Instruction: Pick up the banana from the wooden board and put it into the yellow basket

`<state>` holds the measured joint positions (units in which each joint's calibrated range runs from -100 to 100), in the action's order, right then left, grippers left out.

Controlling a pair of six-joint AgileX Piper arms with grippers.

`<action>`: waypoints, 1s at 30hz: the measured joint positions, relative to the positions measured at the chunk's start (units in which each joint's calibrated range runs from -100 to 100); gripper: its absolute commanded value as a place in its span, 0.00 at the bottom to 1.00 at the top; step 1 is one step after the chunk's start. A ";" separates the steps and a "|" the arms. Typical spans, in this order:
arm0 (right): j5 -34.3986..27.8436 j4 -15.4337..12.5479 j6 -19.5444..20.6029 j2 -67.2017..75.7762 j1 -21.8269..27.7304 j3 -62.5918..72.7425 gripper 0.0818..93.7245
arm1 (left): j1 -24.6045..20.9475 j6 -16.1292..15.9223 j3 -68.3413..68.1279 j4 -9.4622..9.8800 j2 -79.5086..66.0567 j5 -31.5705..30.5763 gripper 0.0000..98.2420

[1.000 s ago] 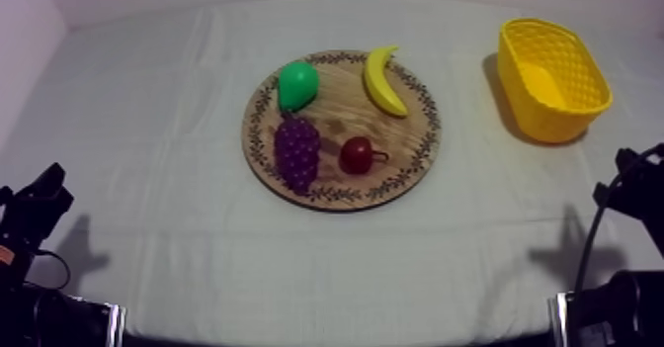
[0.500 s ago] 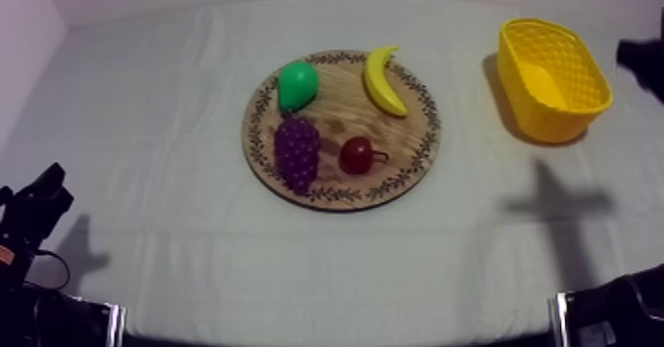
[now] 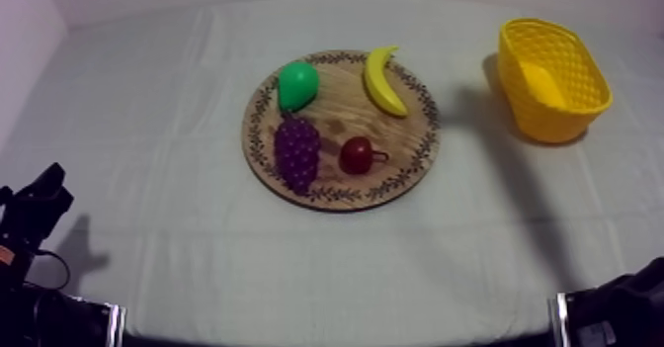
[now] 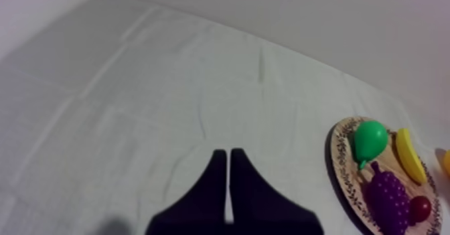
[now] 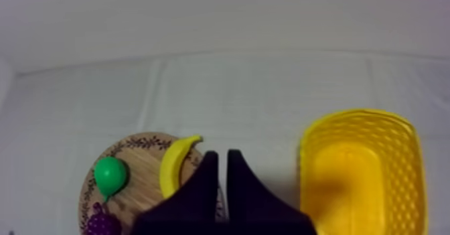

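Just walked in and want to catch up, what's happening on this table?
Nothing is being held. The banana lies on the wooden board with the pear, grapes and small red fruit, and the yellow basket stands empty beside it. The right gripper, shut, hovers above the cloth between board and basket. The left gripper, shut, sits low at its own side.

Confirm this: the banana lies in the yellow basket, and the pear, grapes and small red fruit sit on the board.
Not quite: the top view shows the banana on the board too; the yellow basket holds no fruit. The rest stands.
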<state>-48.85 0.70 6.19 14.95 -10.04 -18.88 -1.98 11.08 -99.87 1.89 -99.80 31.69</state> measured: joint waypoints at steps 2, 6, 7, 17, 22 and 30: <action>-0.31 -0.70 0.07 -3.78 -1.02 3.00 0.05 | 0.00 0.00 0.00 0.00 0.00 0.00 0.00; 0.46 -0.31 0.75 -10.57 -2.81 5.54 0.05 | 0.00 0.00 0.00 0.00 0.00 0.00 0.00; 0.81 0.11 1.11 -11.96 -3.41 5.27 0.05 | 0.00 0.00 0.00 0.00 0.00 0.00 0.00; 3.06 1.75 3.50 -19.31 -8.50 1.62 0.05 | 0.00 0.00 0.00 0.00 0.00 0.00 0.00; 4.55 1.79 3.65 -22.20 -9.58 1.62 0.06 | 0.00 0.00 0.00 0.00 0.00 0.00 0.00; 5.50 2.03 3.60 -25.93 -10.74 1.68 0.21 | 0.00 0.00 0.00 0.00 0.00 0.00 0.00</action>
<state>-43.36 2.73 9.79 -10.98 -20.77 -17.20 -1.98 11.08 -99.87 1.89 -99.80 31.69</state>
